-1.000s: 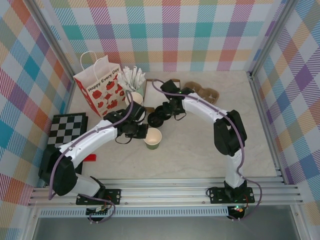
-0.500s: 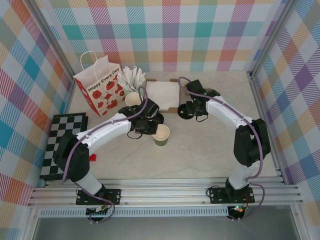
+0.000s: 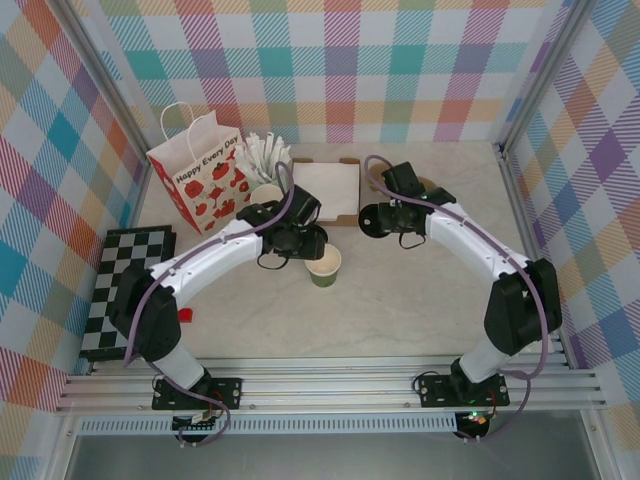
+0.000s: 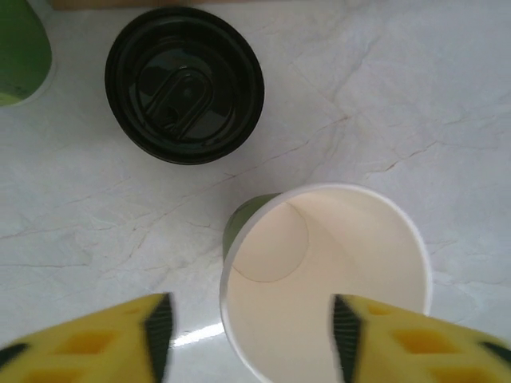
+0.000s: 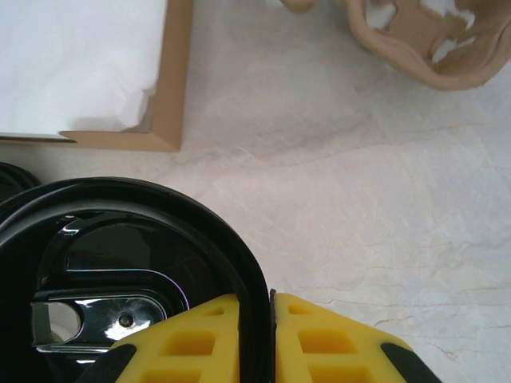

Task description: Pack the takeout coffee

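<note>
The takeout coffee as a lidded cup is out of view. A lidless green paper cup [image 3: 325,265] [image 4: 327,279] with a cream inside stands upright mid-table. My left gripper [image 3: 303,243] [image 4: 251,335] is open just above it, one finger outside the rim and the other over the cup's mouth, gripping nothing. My right gripper [image 3: 388,218] [image 5: 271,319] is shut on the edge of a black plastic lid [image 3: 371,220] [image 5: 136,271], held above the table right of the cup. A second black lid [image 4: 185,84] lies loose on the table beyond the cup.
A red-and-white paper bag [image 3: 200,180] stands at the back left, with a stack of green cups [image 3: 265,192] [image 4: 20,56] and white sticks [image 3: 265,155] beside it. A kraft box lined with white paper [image 3: 325,190] [image 5: 80,64] and a pulp cup carrier [image 3: 432,186] [image 5: 423,40] sit at the back. A checkerboard [image 3: 130,290] lies far left.
My left gripper carried the cup to the right, then opened and let go of its rim. The right arm swung right with the lid.
</note>
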{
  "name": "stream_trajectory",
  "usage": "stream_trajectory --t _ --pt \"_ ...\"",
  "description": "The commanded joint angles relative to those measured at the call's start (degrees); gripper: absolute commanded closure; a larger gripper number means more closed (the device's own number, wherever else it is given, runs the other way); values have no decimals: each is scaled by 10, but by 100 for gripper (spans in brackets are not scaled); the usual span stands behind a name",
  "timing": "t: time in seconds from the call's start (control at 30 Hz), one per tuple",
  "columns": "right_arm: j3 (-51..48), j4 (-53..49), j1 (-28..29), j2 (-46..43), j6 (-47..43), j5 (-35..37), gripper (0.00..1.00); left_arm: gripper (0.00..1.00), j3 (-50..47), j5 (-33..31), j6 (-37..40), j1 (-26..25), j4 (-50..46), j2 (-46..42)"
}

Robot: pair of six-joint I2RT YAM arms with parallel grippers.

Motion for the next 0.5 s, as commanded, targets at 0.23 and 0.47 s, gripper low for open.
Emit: stream_trajectory --t 0.23,0.47 --pt "-12 91 69 -41 -82 -13 84 15 8 129 36 -1 93 -88" --pt "4 83 82 -38 -66 -9 85 22 80 71 45 -2 32 -23"
